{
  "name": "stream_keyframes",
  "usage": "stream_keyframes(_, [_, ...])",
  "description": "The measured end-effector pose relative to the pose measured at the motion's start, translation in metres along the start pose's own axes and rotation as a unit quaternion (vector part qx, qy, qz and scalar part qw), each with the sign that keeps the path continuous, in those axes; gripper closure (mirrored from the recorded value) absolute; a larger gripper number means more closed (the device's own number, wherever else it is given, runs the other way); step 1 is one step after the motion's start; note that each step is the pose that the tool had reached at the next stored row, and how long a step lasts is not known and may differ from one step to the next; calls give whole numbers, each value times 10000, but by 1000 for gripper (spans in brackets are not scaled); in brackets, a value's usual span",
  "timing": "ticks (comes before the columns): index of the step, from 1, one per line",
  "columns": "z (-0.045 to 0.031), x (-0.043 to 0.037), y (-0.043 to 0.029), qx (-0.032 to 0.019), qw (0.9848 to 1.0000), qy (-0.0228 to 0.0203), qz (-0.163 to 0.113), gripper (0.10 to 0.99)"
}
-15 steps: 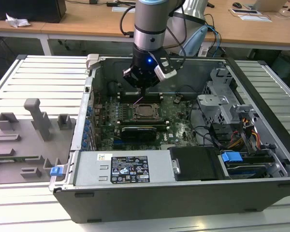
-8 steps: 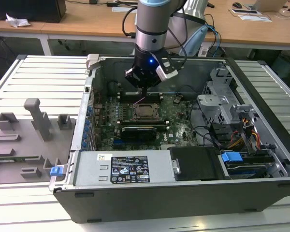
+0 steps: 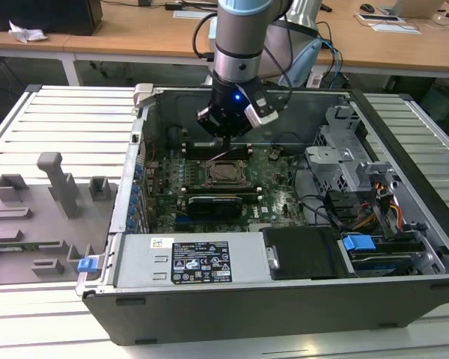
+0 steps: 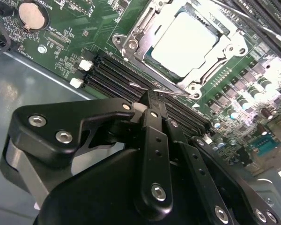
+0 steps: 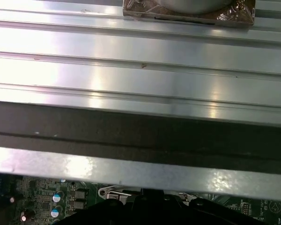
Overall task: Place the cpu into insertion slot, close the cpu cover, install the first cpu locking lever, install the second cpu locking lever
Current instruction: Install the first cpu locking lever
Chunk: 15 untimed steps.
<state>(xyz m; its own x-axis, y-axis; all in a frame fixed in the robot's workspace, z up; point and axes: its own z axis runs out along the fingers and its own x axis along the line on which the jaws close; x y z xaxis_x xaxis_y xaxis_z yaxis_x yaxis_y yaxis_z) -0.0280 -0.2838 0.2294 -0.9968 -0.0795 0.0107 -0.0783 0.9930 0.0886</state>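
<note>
A robot arm reaches into an open computer case (image 3: 404, 224) lying on a slatted metal surface (image 3: 60, 120). Its claw (image 4: 150, 96), fingers pressed together with nothing visibly between them, touches a thin wire locking lever (image 4: 161, 90) beside the socket. The cpu (image 4: 182, 40) sits in the insertion slot (image 3: 227, 172), framed by the closed cpu cover (image 4: 145, 26).

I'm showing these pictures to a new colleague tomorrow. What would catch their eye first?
First the arm, reaching down into the open computer case in the middle of the exterior view, its gripper just above the motherboard. Next, in the second wrist view, the cpu with its pale top sits in the insertion slot, the cpu cover framing it, with the gripper's black fingers shut together close beside the socket.
</note>
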Motion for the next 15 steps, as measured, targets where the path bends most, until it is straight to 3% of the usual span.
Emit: stream_keyframes(15, [109, -114, -21, -6, 10000, -6, 69, 980])
